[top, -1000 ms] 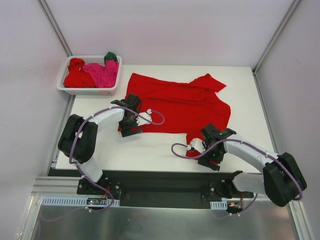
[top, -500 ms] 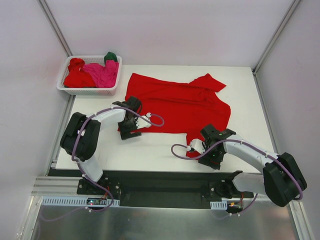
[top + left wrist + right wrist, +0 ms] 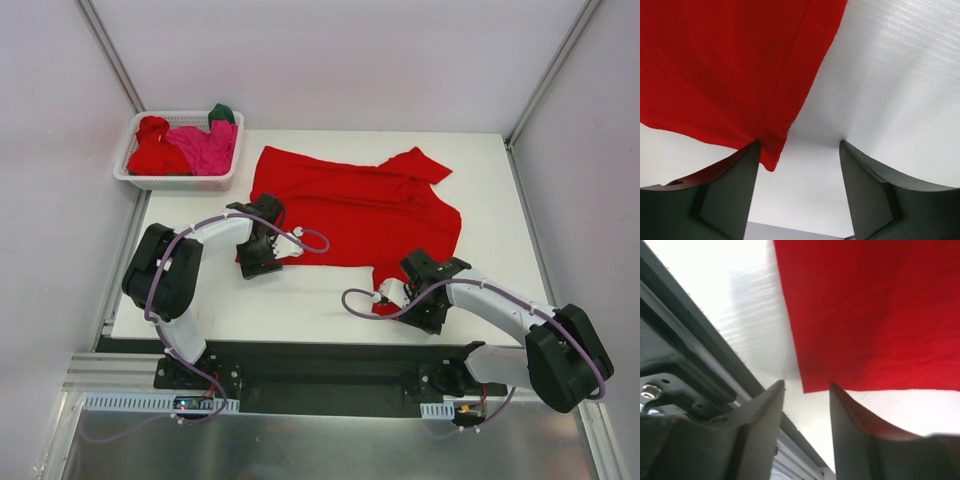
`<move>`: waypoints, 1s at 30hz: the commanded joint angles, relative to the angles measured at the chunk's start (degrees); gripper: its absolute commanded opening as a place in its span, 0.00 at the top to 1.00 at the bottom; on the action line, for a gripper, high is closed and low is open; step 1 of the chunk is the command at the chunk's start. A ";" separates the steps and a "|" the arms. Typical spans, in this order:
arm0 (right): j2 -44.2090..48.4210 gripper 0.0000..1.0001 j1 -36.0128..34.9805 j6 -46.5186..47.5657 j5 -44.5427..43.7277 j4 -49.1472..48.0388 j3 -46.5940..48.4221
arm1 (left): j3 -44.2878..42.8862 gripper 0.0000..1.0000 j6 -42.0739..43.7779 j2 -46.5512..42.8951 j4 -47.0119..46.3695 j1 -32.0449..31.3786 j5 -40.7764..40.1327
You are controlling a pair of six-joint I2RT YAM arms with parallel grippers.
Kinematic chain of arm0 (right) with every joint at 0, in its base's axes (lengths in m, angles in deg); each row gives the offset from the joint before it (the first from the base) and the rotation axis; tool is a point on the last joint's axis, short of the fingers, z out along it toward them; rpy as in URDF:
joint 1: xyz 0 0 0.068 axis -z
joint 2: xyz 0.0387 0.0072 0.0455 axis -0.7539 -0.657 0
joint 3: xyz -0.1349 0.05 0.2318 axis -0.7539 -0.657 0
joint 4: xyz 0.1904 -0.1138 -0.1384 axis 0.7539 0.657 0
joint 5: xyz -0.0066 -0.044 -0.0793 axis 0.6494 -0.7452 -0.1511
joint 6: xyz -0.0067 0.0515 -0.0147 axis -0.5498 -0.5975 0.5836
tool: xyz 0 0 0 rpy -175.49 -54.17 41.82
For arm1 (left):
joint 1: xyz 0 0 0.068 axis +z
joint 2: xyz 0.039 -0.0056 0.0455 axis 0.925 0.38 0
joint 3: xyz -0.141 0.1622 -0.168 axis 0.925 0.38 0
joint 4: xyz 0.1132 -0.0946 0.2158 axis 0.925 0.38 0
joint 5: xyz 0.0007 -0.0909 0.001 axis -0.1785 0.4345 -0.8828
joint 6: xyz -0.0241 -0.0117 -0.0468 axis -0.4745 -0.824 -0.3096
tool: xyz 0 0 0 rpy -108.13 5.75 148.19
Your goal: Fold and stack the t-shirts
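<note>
A bright red t-shirt (image 3: 360, 205) lies spread out on the white table, with one sleeve at the back (image 3: 415, 163). My left gripper (image 3: 258, 262) is down at its near-left corner. In the left wrist view that corner (image 3: 771, 157) lies just inside the left finger (image 3: 737, 190), and the jaws (image 3: 800, 150) stand apart. My right gripper (image 3: 392, 298) is at the shirt's near-right corner. In the right wrist view the corner (image 3: 812, 382) sits between the two fingertips (image 3: 807, 387), which stand a narrow gap apart on the table.
A white lattice basket (image 3: 175, 183) stands at the back left and holds a red shirt (image 3: 152, 150), a magenta one (image 3: 205, 145) and a dark green one (image 3: 222, 112). The table's near edge and dark rail (image 3: 690, 355) run just beside my right gripper.
Both grippers' jaws have narrowed around the shirt's near corners. My left gripper has shifted slightly toward the corner. The shirt has not moved.
</note>
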 commanded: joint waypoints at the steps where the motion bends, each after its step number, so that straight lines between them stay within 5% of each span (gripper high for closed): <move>1: -0.18 0.59 -0.41 0.06 0.35 1.27 1.47 | 0.53 0.42 -0.30 1.39 0.58 0.86 0.94; 9: -0.45 0.99 -0.76 0.15 0.09 1.35 1.99 | 0.70 0.82 -0.74 1.57 0.49 0.78 0.77; 12: -0.36 0.99 -0.85 0.06 -0.18 1.18 2.43 | 0.53 0.96 -0.82 1.66 0.58 0.78 0.68; 30: 0.52 0.98 -0.85 -0.65 -2.29 2.93 5.60 | -1.76 1.00 -1.18 -0.28 0.23 1.22 -0.72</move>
